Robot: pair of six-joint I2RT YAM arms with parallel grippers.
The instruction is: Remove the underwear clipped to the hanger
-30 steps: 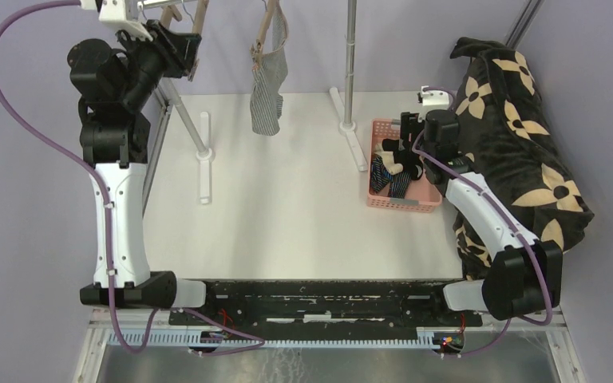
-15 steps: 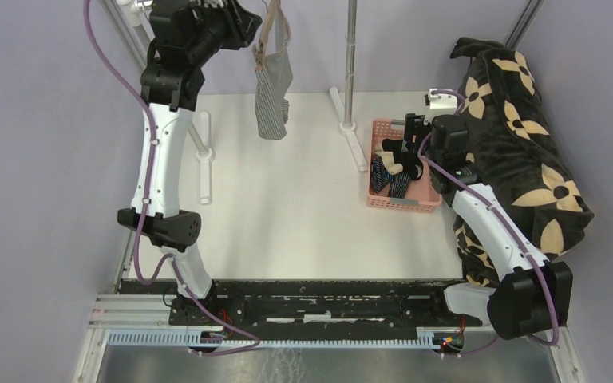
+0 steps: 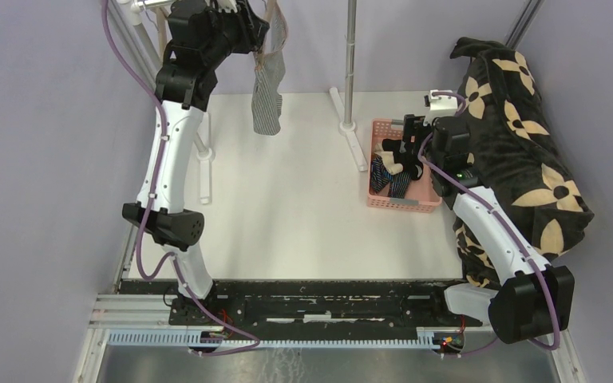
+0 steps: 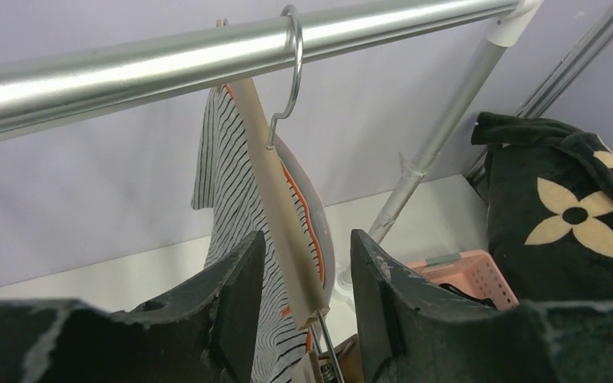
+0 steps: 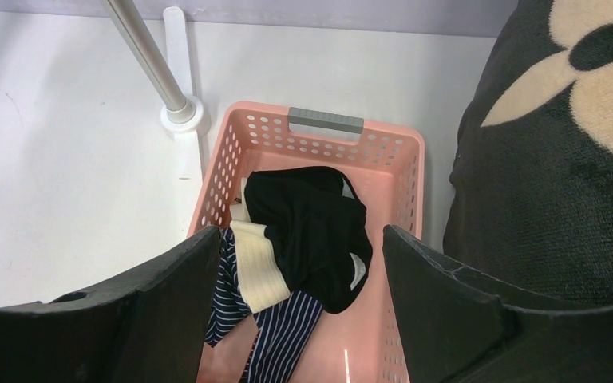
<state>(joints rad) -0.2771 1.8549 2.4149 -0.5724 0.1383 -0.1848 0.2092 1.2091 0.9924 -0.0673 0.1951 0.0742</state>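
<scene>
Left wrist, left gripper [image 4: 303,249] apart astride hanger [image 4: 261,159], right wrist, right gripper [image 5: 299,239] apart over black underwear [image 5: 313,217]

The top external camera looks down from above and behind the arm bases [image 3: 311,307], far enough to take in the whole white table [image 3: 287,223]. The left wrist camera sits high, close beneath the metal rail [image 4: 168,60], facing the back wall [image 4: 88,199]. The right wrist camera looks steeply down, close over the pink basket [image 5: 223,159]. All three views share that basket and the flowered blanket [image 5: 543,183].
</scene>
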